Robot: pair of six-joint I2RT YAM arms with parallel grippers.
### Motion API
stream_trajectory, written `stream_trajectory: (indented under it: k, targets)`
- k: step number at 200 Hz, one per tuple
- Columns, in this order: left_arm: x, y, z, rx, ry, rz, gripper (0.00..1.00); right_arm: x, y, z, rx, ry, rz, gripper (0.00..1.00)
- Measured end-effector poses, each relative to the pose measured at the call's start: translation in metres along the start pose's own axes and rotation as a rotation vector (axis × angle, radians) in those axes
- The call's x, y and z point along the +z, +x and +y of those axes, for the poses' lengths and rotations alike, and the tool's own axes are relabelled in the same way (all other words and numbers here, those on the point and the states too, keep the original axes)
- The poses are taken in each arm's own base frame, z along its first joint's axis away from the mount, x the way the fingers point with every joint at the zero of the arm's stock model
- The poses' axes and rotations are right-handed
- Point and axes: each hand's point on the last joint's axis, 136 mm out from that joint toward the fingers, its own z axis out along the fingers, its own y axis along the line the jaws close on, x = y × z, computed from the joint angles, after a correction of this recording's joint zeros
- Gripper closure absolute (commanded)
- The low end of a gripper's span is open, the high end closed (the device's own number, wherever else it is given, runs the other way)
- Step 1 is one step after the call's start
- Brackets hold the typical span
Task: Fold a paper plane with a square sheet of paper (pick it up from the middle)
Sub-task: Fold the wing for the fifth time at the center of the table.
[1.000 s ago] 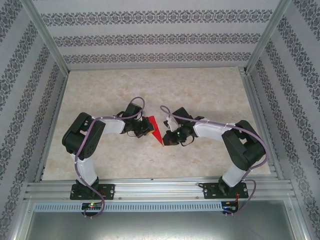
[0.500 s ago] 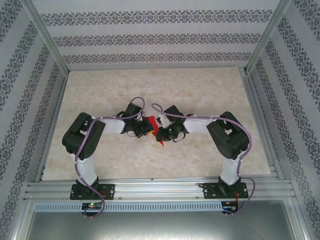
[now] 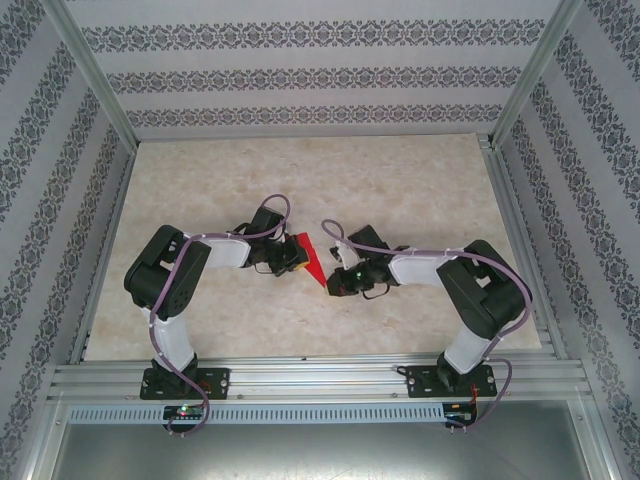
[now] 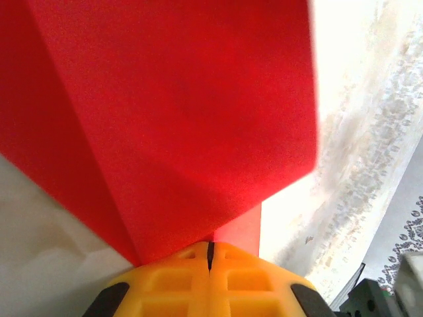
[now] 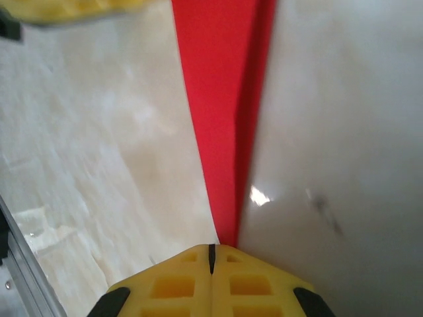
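The square sheet of paper point(image 3: 314, 258) is bright red and folded into a narrow pointed shape. It lies between the two grippers at the table's middle, its point toward the near edge. My left gripper point(image 3: 294, 258) is shut on its wide end. In the left wrist view the red paper point(image 4: 165, 119) fans out from the closed yellow fingertips point(image 4: 198, 264). My right gripper point(image 3: 334, 284) is shut at the pointed end. In the right wrist view the paper's narrow strip point(image 5: 221, 119) runs down to my right gripper point(image 5: 211, 248) and ends at its tips.
The marble-patterned tabletop point(image 3: 400, 180) has free room behind and beside the arms. An aluminium rail point(image 3: 320, 378) runs along the near edge, and patterned walls enclose the other three sides. The left gripper's yellow finger point(image 5: 73, 8) shows at the top of the right wrist view.
The right gripper slid up along the red paper toward the left gripper, then came back down to the pointed end. The left arm and its grip stayed still.
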Motion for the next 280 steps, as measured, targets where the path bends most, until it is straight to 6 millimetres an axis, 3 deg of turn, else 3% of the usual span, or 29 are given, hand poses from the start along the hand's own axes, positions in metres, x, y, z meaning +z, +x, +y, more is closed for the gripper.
stream_trajectory:
  k: [40, 79, 107, 157, 225, 280]
  targets:
    - [0.0, 0.0, 0.0, 0.0, 0.0, 0.0, 1.0, -0.015, 0.005, 0.005, 0.021, 0.023, 0.02, 1.0]
    - [0.0, 0.0, 0.0, 0.001, 0.001, 0.0, 1.0, -0.027, -0.05, 0.037, -0.051, -0.004, -0.088, 1.0]
    - [0.0, 0.0, -0.001, 0.002, 0.003, 0.002, 1.0, -0.012, -0.074, 0.043, -0.072, -0.009, -0.108, 1.0]
    - [0.0, 0.0, -0.001, 0.021, 0.005, 0.002, 1.0, 0.017, -0.061, 0.014, 0.001, 0.035, -0.033, 1.0]
    - [-0.003, -0.002, -0.004, 0.111, -0.015, 0.006, 0.81, 0.021, -0.055, 0.008, 0.008, 0.041, -0.02, 1.0]
    - [-0.014, -0.02, -0.023, 0.267, -0.027, -0.063, 0.78, 0.021, -0.056, 0.006, 0.006, 0.035, -0.018, 1.0]
